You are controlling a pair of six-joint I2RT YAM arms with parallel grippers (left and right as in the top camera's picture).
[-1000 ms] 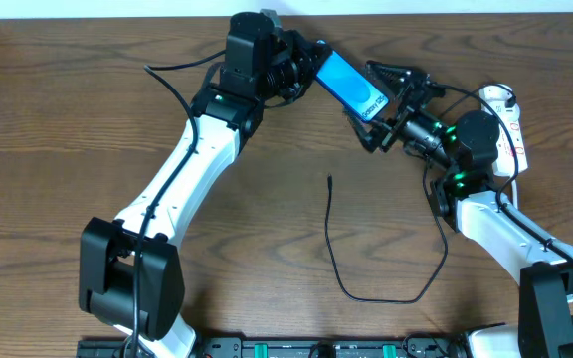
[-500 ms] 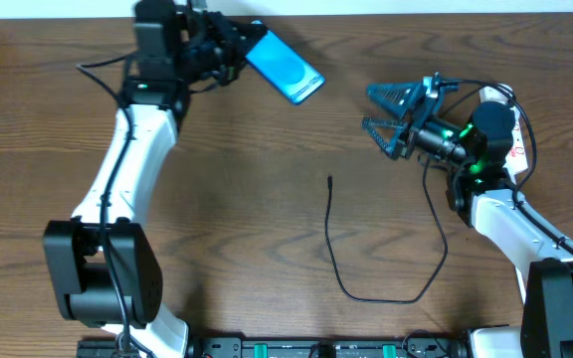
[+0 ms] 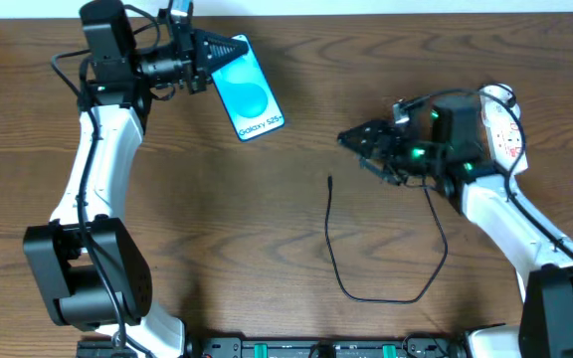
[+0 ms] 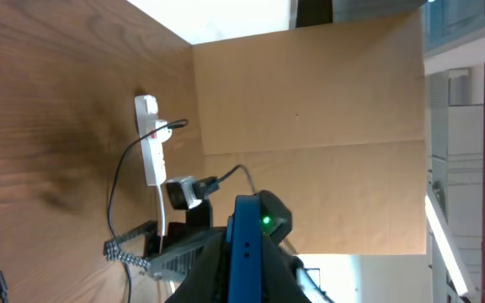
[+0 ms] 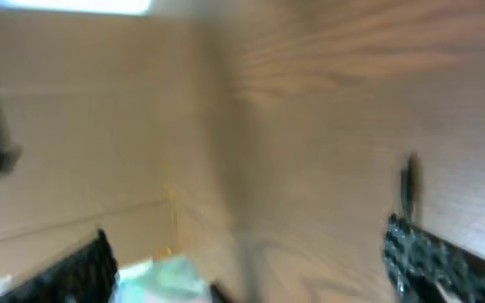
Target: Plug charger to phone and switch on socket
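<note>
Overhead, phone (image 3: 249, 97): rigid, slick glass; my left pincer (image 3: 217, 50) clenches its far short edge; long axis slants, "Galaxy" end towards the charger (image 3: 328, 239).
Overhead, charger: limp, light, lying on the table; best taken at its stiff plug tip (image 3: 330, 181), which points to the far edge.
Left wrist: phone seen edge-on; socket (image 4: 147, 139) beyond.
Right wrist: blurred; my right pincer (image 5: 255, 257) spread wide, empty.
</note>
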